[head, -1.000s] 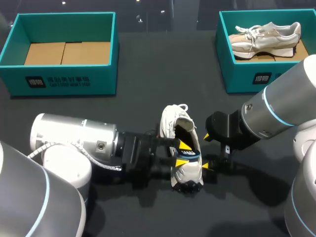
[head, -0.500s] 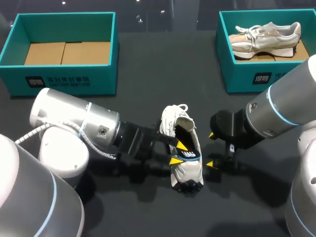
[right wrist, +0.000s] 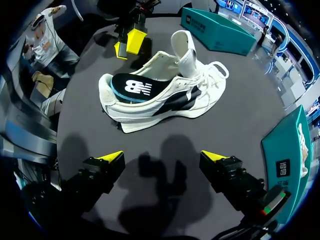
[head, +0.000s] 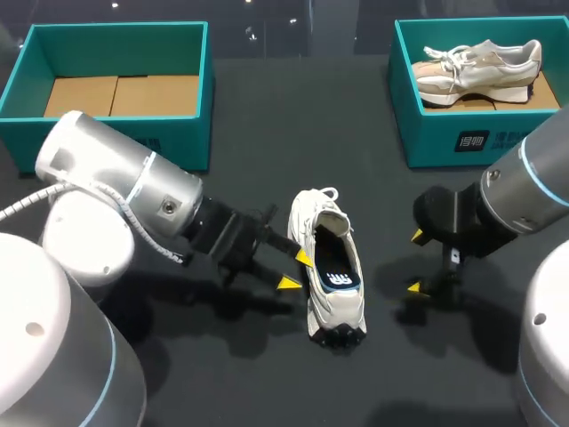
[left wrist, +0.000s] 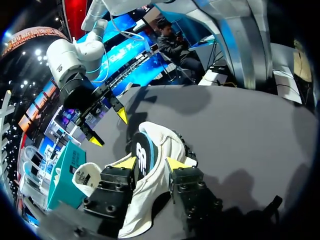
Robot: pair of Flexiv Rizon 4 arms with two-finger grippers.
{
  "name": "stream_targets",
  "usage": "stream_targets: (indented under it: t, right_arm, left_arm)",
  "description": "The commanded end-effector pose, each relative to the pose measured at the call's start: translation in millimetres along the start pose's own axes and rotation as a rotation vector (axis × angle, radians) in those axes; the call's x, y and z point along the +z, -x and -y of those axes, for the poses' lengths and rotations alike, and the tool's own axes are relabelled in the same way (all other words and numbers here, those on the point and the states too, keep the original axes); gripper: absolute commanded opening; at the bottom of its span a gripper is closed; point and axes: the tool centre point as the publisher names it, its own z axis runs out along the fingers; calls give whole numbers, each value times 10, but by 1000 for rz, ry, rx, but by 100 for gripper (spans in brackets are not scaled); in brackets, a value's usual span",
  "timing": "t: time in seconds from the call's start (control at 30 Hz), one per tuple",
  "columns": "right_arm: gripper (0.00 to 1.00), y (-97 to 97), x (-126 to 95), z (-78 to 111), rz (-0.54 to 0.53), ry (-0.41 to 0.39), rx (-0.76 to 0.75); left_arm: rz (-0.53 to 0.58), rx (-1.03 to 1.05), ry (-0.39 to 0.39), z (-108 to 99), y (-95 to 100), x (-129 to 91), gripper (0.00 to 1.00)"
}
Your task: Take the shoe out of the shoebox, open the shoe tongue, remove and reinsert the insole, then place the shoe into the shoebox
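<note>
A white shoe [head: 327, 267] lies mid-table, its tongue [right wrist: 186, 50] pulled up. The dark insole [head: 337, 272] with a blue edge shows in the heel opening. My left gripper [head: 297, 271] is just left of the shoe's heel, open, holding nothing. In the left wrist view the shoe [left wrist: 150, 175] lies ahead of and under that gripper [left wrist: 151, 163]. My right gripper [head: 414, 261] stands wide open to the right of the shoe, clear of it. In the right wrist view the shoe [right wrist: 165, 95] is ahead of its fingers [right wrist: 162, 156].
An empty teal shoebox [head: 206, 89] with a cardboard floor stands at the back left. A second teal shoebox [head: 436, 138] at the back right holds a beige shoe [head: 480, 62]. Dark bare tabletop surrounds the shoe.
My left gripper has drawn back to the left, off the shoe's heel and insole. My right gripper has moved right, away from the shoe. The shoe stays in place.
</note>
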Motion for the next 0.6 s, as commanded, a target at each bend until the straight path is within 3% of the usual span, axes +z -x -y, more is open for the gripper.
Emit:
stream_targets:
  t: [0.03, 0.3, 0.4, 0.43, 0.6]
  right_arm:
    - [100, -11, -334, 95, -4, 4, -8]
    - [100, 15, -402, 184, 11, 50, -75]
    - [100, 15, -402, 184, 11, 50, -75]
    - [100, 15, -402, 184, 11, 50, -75]
    - [100, 15, -402, 184, 11, 50, -75]
  left_arm:
    - [-107, -5, 0, 18, 2, -316, 33]
    - [-202, 27, 33, 11, 13, -618, 29]
    - [-249, 39, 51, 14, 35, -762, 17]
    - [-264, 47, 59, 16, 41, -809, 0]
    - [-362, 100, 78, -5, 69, -996, 0]
